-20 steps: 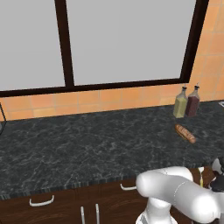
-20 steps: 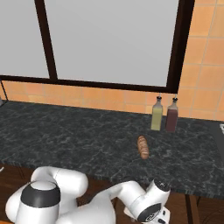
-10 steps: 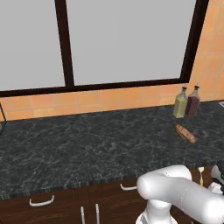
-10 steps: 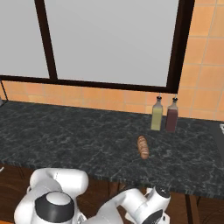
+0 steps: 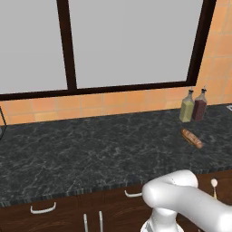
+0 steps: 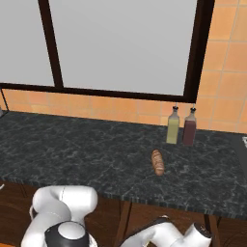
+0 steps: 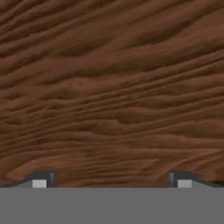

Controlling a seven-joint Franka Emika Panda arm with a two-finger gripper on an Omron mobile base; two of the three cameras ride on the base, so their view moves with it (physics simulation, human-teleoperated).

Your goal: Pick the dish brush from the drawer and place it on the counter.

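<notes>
A small white head on a thin pale handle, the dish brush (image 5: pixel 214 184), shows below the counter's front edge at the far right, against brown wood. The counter (image 5: pixel 90 149) (image 6: pixel 91 147) is a long black veined slab under the window. My arm bends down in front of the cabinets, below the slab's edge. In the hand view my gripper (image 7: pixel 111 183) is open, its two fingertips (image 7: pixel 40 181) wide apart with nothing between them, and it faces brown wood grain at very close range. The brush is not in the hand view.
Two glass bottles (image 5: pixel 193 105) (image 6: pixel 181 126) stand against the orange tile wall at the back right. A brown loaf (image 5: pixel 191 138) (image 6: pixel 157 162) lies on the slab just in front of them. Cabinet fronts with pale handles (image 5: pixel 43 210) run below the counter.
The arm has sunk lower in both base views. The dark hand that showed at the right edge of the left base view has dropped out of sight. The counter's objects have not moved.
</notes>
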